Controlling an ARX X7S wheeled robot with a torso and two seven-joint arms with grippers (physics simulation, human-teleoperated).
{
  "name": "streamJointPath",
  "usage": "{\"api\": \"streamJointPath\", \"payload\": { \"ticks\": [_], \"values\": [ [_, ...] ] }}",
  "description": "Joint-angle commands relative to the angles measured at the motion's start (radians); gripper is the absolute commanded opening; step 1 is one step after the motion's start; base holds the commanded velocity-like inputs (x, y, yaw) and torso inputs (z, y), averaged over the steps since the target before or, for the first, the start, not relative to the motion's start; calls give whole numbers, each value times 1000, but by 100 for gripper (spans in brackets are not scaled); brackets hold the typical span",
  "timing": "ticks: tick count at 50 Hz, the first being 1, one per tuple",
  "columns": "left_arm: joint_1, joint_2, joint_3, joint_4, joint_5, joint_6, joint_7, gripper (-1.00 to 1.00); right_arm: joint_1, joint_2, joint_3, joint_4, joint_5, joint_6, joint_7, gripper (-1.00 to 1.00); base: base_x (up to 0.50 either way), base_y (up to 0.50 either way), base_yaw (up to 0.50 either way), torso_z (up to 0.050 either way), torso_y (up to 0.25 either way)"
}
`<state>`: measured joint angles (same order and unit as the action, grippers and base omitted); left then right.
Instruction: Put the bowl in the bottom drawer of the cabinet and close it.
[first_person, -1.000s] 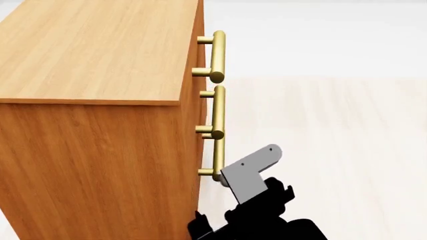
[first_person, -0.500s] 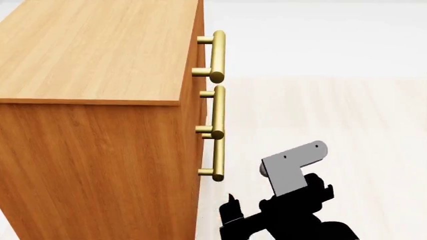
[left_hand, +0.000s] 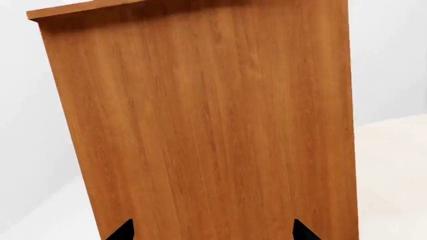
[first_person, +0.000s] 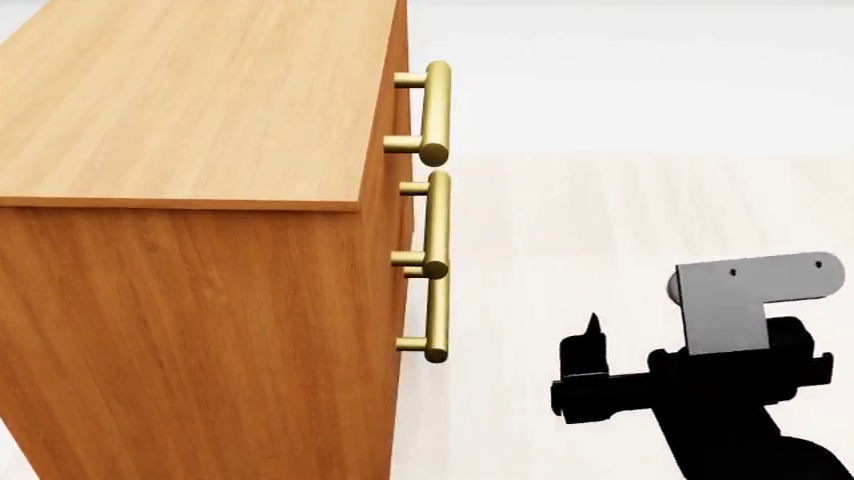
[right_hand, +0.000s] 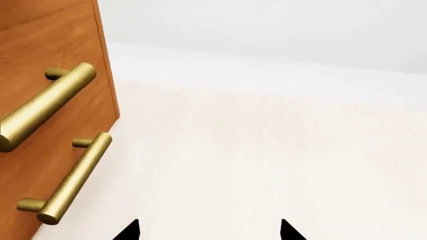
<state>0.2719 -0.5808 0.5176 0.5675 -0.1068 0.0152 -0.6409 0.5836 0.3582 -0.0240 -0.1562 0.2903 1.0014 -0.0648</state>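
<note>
The orange-brown cabinet (first_person: 187, 150) fills the left of the head view, its front turned to the right. Three brass bar handles line up on that front. The lowest handle (first_person: 437, 312) belongs to the bottom drawer, which sits flush with the two above it. The bowl is out of view. My right gripper (first_person: 594, 345) hangs to the right of the lowest handle, apart from it, open and empty, and it faces the pale floor (right_hand: 267, 150). My left gripper (left_hand: 211, 232) stands open and empty before the cabinet's plain side panel (left_hand: 213, 125).
Two of the brass handles (right_hand: 47, 107) (right_hand: 73, 177) show at one side of the right wrist view. Pale floor (first_person: 641, 200) spreads in front of the cabinet, up to a white wall.
My right gripper has pulled away from the lowest handle, moving right across the head view and turning. The cabinet and its drawers have not moved.
</note>
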Motion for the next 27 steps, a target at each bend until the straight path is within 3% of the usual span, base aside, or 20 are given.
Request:
{"api": "streamJointPath", "payload": {
  "ticks": [1,15,27],
  "values": [
    [30,-55,-6,202,50,-107,-24,100,15,28,124,-170,54,132,44,100,0,0,0,0,0],
    [15,-72,11,377,97,-228,-18,100,29,38,191,-317,112,244,52,100,0,0,0,0,0],
    [12,-72,16,387,95,-236,-16,100,30,42,219,-408,142,295,58,100,0,0,0,0,0]
  ]
}}
